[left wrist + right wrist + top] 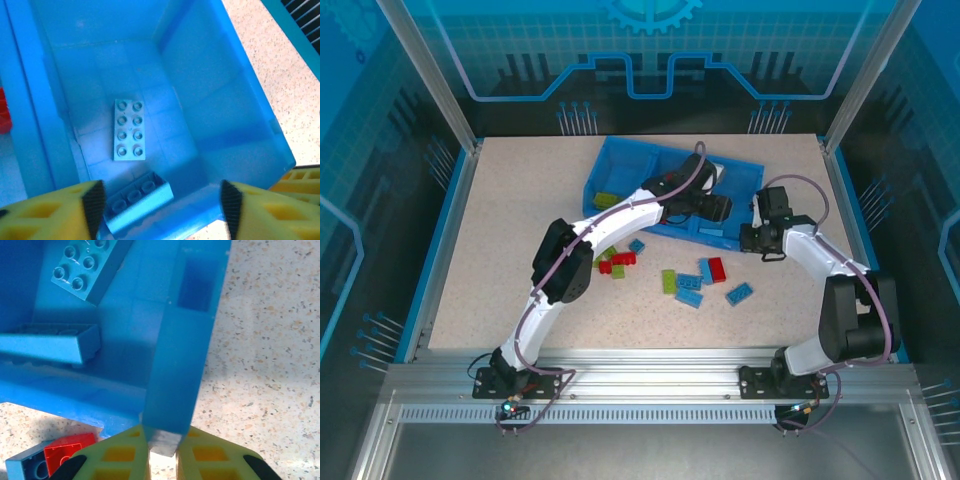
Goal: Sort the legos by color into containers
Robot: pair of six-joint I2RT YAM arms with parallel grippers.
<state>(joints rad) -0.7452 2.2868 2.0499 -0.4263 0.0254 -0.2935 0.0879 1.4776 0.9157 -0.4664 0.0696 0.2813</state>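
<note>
The blue tray (620,165) lies at the back of the table, its containers side by side. My left gripper (715,208) hangs open over the right container (210,115). Below it lie two light blue legos: one flat with studs up (129,129), and one on its side (137,200) close to the left finger. My right gripper (752,238) is shut on the tray's right wall (185,365) at its near corner (164,445). The same two light blue legos (87,265) (47,347) appear inside that wall.
Loose legos lie on the table in front of the tray: red (717,269), lime green (669,280), light blue (739,293) and a red and green cluster (617,262). A green brick (607,200) sits in the tray's left container. A red brick (67,452) lies beside my right gripper.
</note>
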